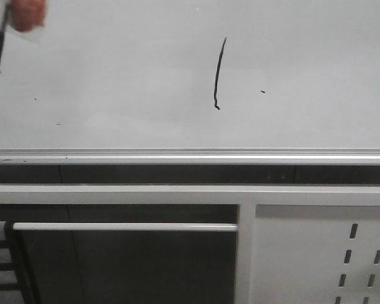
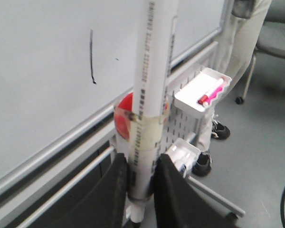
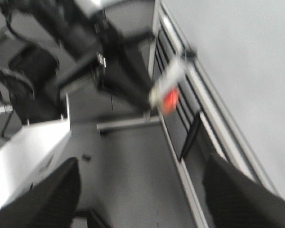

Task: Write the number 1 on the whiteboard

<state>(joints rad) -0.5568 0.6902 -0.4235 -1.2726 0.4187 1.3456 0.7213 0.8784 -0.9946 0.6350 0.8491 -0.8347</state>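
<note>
Two small white plastic trays hang on the white perforated metal panel (image 2: 183, 116) at the right of the left wrist frame: the upper tray (image 2: 203, 89) holds one red and one pink marker (image 2: 211, 92), while the lower tray (image 2: 183, 153) holds pale items too blurred to name. The left gripper (image 2: 141, 178) has its two black fingers (image 2: 118, 187) closed narrowly on a long white marker tube (image 2: 149, 95) wrapped with clear tape; a line of small print runs along the tube, unreadable. A red ball-like shape (image 2: 123, 116) sits behind the tube. One thin black curved stroke, the number 1 (image 1: 219, 73), stands at upper centre of the front frame on the large glossy white whiteboard (image 1: 126, 76) with silver aluminium frame, with three tiny black specks around it. The right gripper (image 3: 140, 199) shows both dark fingers (image 3: 54, 194) spread wide, holding nothing.
</note>
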